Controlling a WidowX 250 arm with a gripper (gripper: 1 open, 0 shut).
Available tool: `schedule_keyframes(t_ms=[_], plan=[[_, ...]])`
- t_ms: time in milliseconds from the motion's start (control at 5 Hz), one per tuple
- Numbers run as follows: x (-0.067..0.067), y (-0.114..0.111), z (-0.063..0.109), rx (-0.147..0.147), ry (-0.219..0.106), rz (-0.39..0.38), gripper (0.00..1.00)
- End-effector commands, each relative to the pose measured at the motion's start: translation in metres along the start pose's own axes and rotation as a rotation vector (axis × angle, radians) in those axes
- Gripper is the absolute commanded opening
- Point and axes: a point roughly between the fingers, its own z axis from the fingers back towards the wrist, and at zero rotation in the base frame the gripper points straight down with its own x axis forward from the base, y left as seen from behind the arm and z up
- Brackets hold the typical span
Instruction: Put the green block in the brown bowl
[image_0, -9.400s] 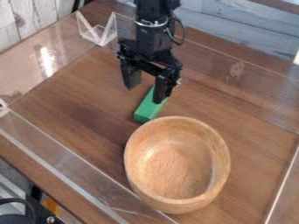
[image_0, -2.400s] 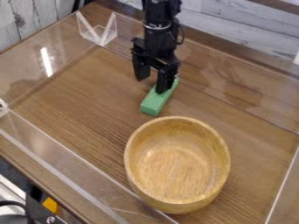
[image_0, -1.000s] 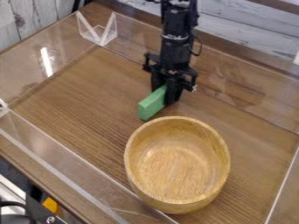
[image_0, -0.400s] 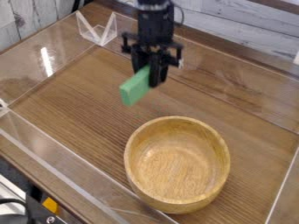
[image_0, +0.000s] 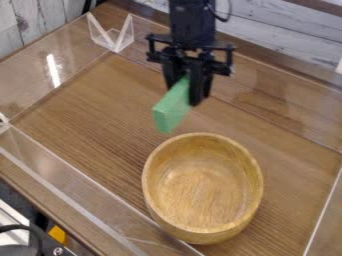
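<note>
My pincer (image_0: 195, 92) was clenched on the top end of the green block (image_0: 173, 106), which hung tilted from it toward 7 o'clock, clear of the wooden table (image_0: 94, 110). The block sat at about 11 o'clock from the brown bowl (image_0: 205, 186), just outside its rim. 1 second earlier the block had already hung in the air; since then I had carried it toward the bowl
</note>
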Motion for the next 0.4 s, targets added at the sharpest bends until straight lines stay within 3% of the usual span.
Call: schedule_keyframes(t_ms=[0,200], plan=[[-0.021,-0.033,0.0,0.014,-0.003,-0.104,0.0],[-0.032,-0.055,-0.013,0.031,0.03,-0.171,0.0]])
